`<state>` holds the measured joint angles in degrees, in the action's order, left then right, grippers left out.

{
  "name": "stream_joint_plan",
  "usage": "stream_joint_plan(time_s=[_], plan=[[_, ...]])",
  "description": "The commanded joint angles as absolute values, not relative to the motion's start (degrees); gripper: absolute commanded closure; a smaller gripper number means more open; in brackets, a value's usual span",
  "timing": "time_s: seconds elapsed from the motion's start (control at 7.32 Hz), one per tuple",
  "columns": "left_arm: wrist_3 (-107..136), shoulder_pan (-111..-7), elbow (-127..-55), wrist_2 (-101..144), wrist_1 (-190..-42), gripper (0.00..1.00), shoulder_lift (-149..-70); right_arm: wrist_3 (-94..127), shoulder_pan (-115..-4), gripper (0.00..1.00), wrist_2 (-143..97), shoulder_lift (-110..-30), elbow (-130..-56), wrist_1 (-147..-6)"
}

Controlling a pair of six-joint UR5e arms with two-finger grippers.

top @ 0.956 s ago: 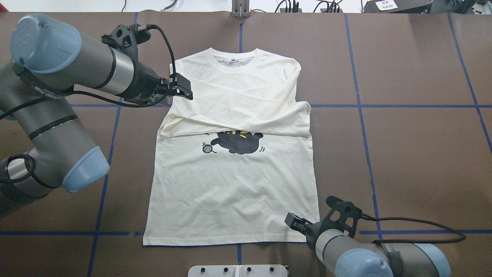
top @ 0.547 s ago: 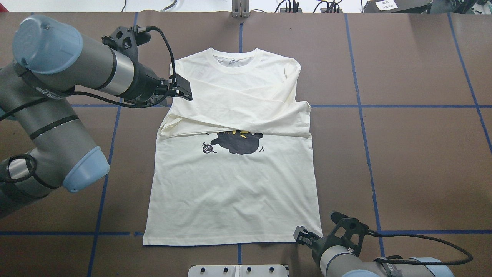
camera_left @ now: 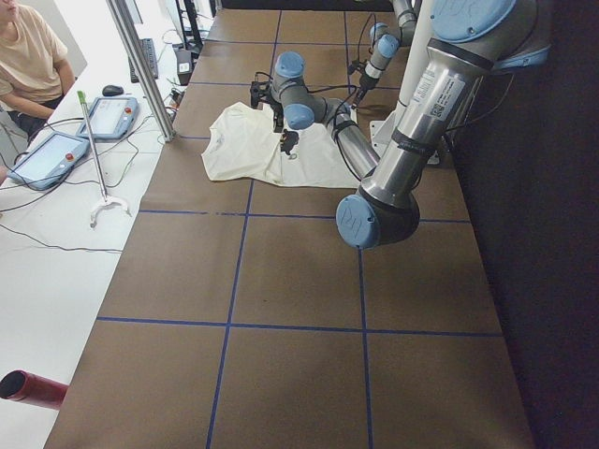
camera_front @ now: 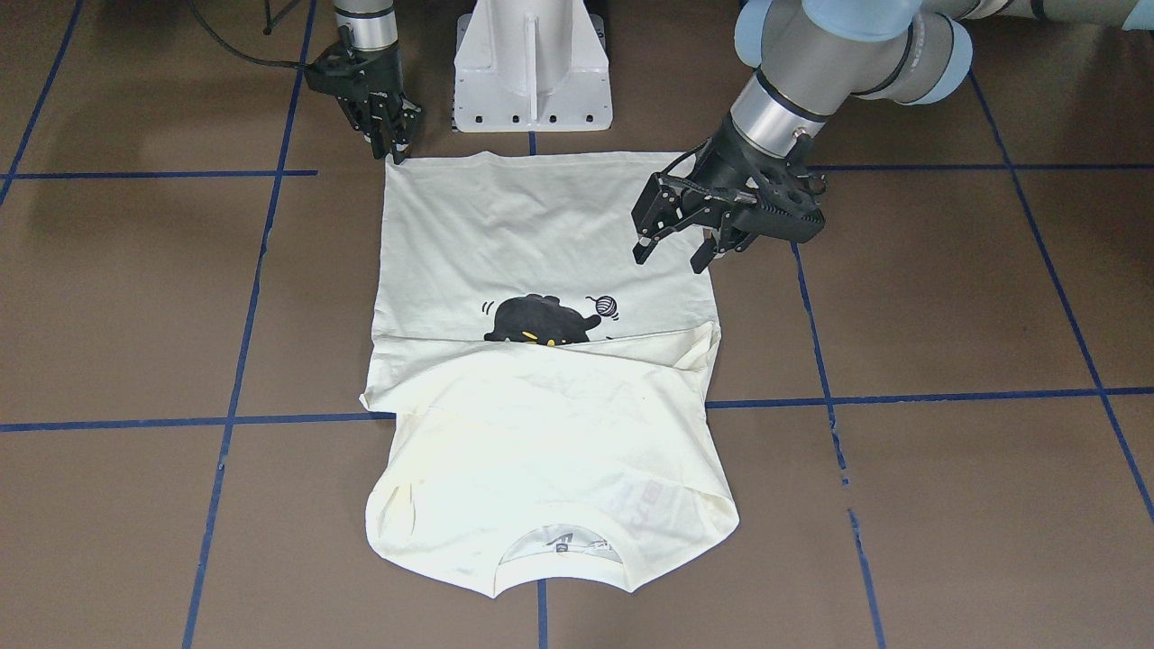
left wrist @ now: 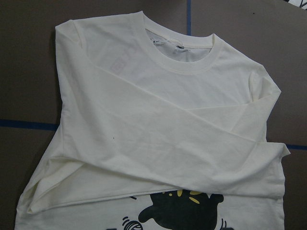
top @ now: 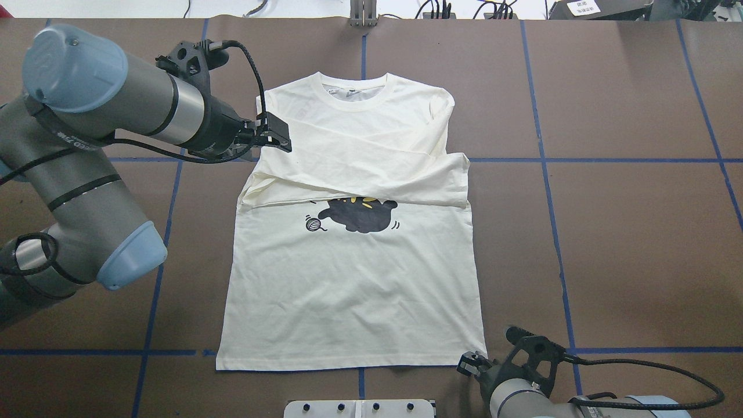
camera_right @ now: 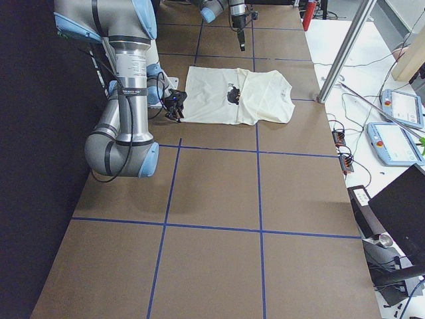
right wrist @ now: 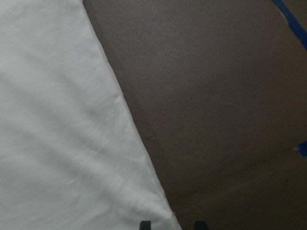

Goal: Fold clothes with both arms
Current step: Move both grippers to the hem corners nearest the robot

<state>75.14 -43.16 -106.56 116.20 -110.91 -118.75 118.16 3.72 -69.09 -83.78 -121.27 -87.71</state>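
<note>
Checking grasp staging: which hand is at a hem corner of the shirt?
The right hand, low at a hem corner of the shirt. The left hand is open, farther up the garment's other side by the folded sleeves.

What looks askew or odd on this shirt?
The folded-over sleeves cross the shirt at a slant, not level, and their lower edge covers the top of the black cat print. Nothing looks damaged.
</note>
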Motion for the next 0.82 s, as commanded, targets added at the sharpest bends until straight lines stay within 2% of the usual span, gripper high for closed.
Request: stream_joint_plan(time_s=[0.0,0.27,0.41,0.55,0.68], plan=[[75.2,-43.2,-106.6,116.1,-110.8,0.2,-118.5,118.4,3.9,1.0,-69.1,-83.6,-121.2,-87.9],[82.8,-42.5,-108.0,115.7,-110.5,0.17,-115.5,118.4,4.0,1.0,-69.2,-83.2,-121.8,-87.9],[90.1,-38.3,-110.3,114.6,-109.3,0.17,-112.5,118.3,3.5,1.0,-69.9,-83.5,-125.6,-87.9],[92.3,-32.5,-116.1,108.2,-104.5,0.18,-107.2,118.3,3.4,1.0,-71.0,-83.8,-126.9,-87.9],[93.6,-31.0,-121.3,107.8,-101.4,0.19,-103.7,118.3,3.5,1.0,-71.2,-83.8,-126.7,-87.9]])
